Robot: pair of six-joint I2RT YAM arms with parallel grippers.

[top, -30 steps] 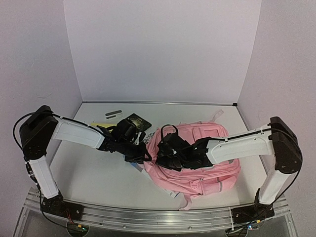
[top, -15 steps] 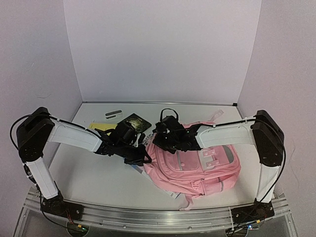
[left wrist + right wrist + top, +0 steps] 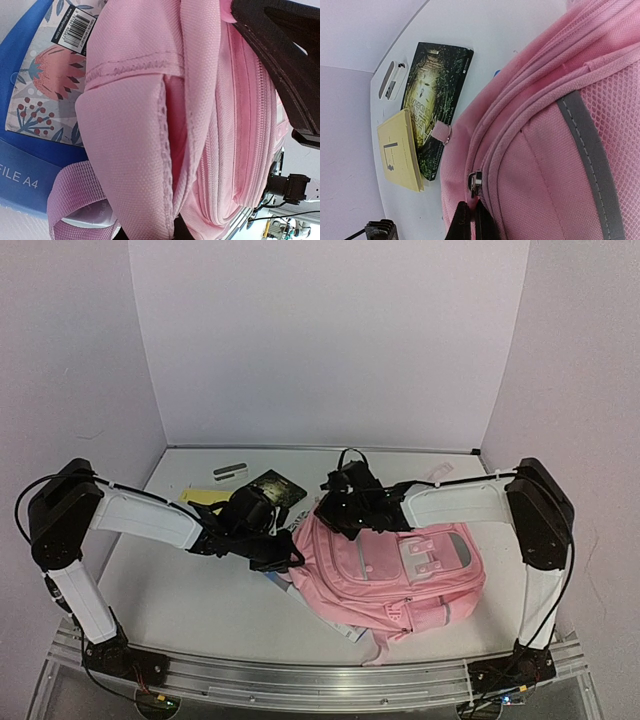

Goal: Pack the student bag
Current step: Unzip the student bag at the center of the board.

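The student bag [image 3: 400, 575], a soft pink backpack, lies on the table right of centre. My left gripper [image 3: 288, 558] is at the bag's left edge, shut on a fold of its pink fabric [image 3: 150, 150]; only dark finger bases show under the cloth near the left gripper [image 3: 182, 229]. My right gripper [image 3: 333, 506] is at the bag's far left corner. In the right wrist view the right gripper [image 3: 471, 218] is shut on the pull just below the metal zip slider [image 3: 475, 181]. A second pink pull tab [image 3: 440, 131] hangs loose.
A blue A4 file [image 3: 30, 165] with a flower print lies under the bag's left side. Behind the bag lie a dark green book [image 3: 275, 486], a yellow book [image 3: 197, 496] and a small white object [image 3: 230, 471]. Walls enclose the table on three sides.
My right gripper has moved from the bag's left edge back to its far left corner, still shut, and the bag's top has shifted with it. The left gripper has stayed put.
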